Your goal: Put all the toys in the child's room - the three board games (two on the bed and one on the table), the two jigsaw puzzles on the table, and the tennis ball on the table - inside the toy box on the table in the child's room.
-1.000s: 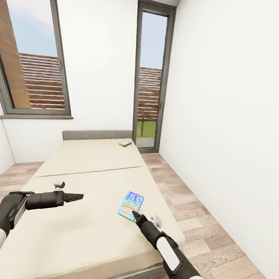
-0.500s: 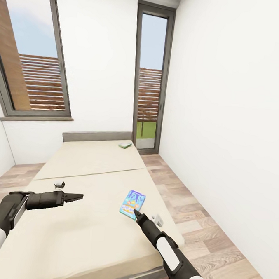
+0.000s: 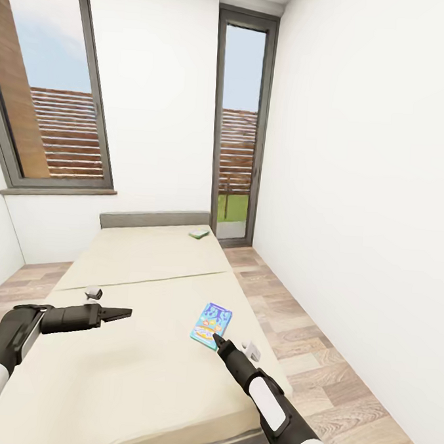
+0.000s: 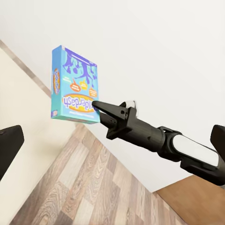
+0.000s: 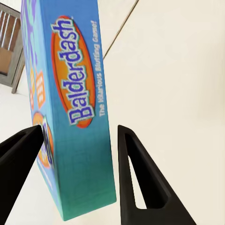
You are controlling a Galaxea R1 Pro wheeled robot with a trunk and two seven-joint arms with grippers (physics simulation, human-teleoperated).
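A blue Balderdash board game (image 3: 210, 325) is held by my right gripper above the beige bed (image 3: 134, 368), near its right edge. My right gripper (image 3: 216, 340) is at the box's near end. In the right wrist view its fingers (image 5: 136, 178) stand apart, one on each side of the box's narrow side (image 5: 79, 122). A second, green board game (image 3: 199, 233) lies at the far end of the bed by the headboard. My left gripper (image 3: 124, 313) hovers open over the bed's left half, apart from both boxes. From the left wrist view the blue box (image 4: 75, 86) and the right arm (image 4: 154, 136) are seen side-on.
The bed runs away from me to a grey headboard (image 3: 153, 216) to the right of a window (image 3: 56, 93). A narrow glass door (image 3: 239, 131) stands at the far right corner. A strip of wooden floor (image 3: 307, 332) lies between the bed and the white right wall.
The whole picture has shifted a little, so the camera has moved. Both grippers and the blue box keep their places relative to each other.
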